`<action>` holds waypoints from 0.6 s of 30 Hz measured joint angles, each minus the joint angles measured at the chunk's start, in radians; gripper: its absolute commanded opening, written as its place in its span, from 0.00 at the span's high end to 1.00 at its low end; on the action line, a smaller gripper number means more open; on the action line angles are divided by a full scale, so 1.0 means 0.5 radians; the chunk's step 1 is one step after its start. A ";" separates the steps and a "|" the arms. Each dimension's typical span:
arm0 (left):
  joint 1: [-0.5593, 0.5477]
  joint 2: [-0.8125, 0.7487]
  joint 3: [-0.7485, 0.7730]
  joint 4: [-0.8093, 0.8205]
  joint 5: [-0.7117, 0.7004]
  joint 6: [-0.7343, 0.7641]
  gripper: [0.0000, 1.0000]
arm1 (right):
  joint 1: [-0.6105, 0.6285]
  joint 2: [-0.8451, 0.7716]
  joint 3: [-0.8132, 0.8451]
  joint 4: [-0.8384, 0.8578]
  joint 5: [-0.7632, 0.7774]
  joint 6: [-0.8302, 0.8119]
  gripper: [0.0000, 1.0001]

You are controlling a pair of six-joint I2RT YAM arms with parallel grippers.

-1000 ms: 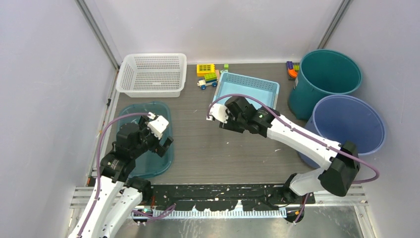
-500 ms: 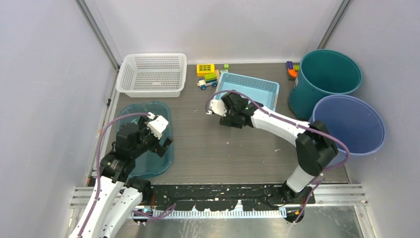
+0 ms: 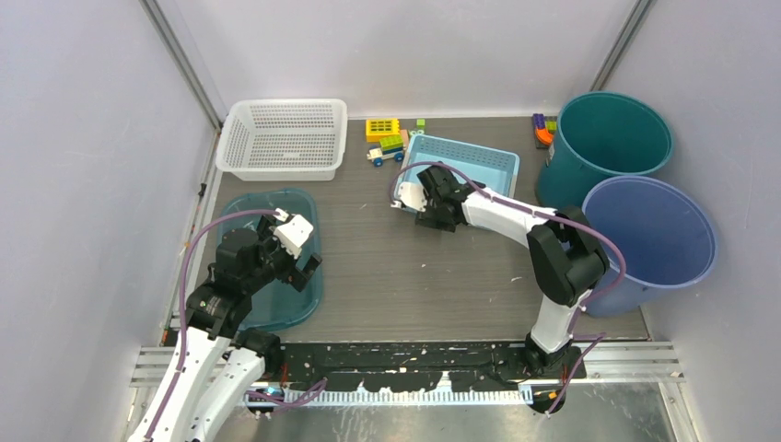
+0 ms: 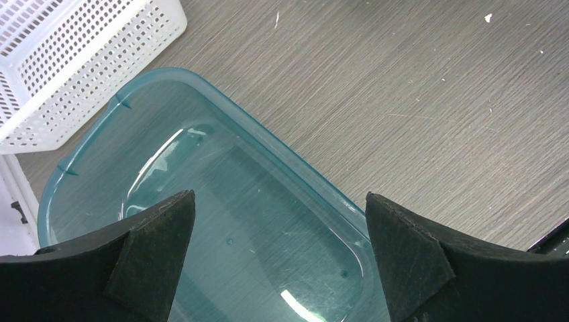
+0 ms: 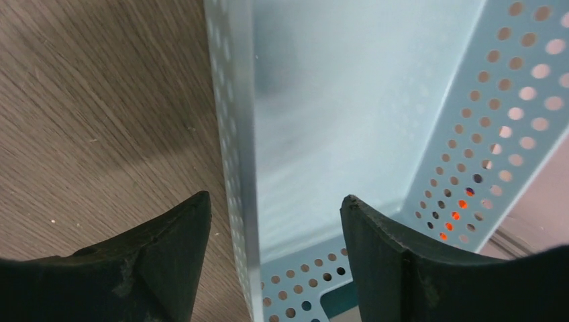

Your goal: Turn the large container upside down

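Observation:
A light blue perforated bin (image 3: 472,166) stands upright at the middle back. My right gripper (image 3: 431,199) is open at its near left corner. In the right wrist view the bin's left wall (image 5: 235,134) runs between the jaws of the right gripper (image 5: 275,221), one finger outside over the table and one inside; no contact shows. A clear teal tub (image 3: 253,210) sits upright at the left. My left gripper (image 3: 299,267) hovers open and empty over it, and the left wrist view shows the tub (image 4: 221,174) below the open gripper (image 4: 278,221).
A white mesh basket (image 3: 284,138) stands at the back left. Toy bricks and a small truck (image 3: 387,138) lie to the left of the blue bin. A teal bucket (image 3: 603,147) and a blue bucket (image 3: 649,235) stand at the right, with small toys (image 3: 543,129) beside them.
My right gripper has moved back and to the right, onto the blue bin's near left wall, and the arm has folded in. The left arm has not moved.

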 measured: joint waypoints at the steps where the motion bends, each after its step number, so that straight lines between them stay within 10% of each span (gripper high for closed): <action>1: 0.000 0.000 0.000 0.000 0.000 0.000 0.00 | -0.002 0.013 -0.011 0.006 0.000 -0.006 0.34; 18: 0.000 0.003 0.000 0.001 0.003 0.001 0.00 | 0.024 -0.065 -0.349 0.165 0.076 -0.010 0.93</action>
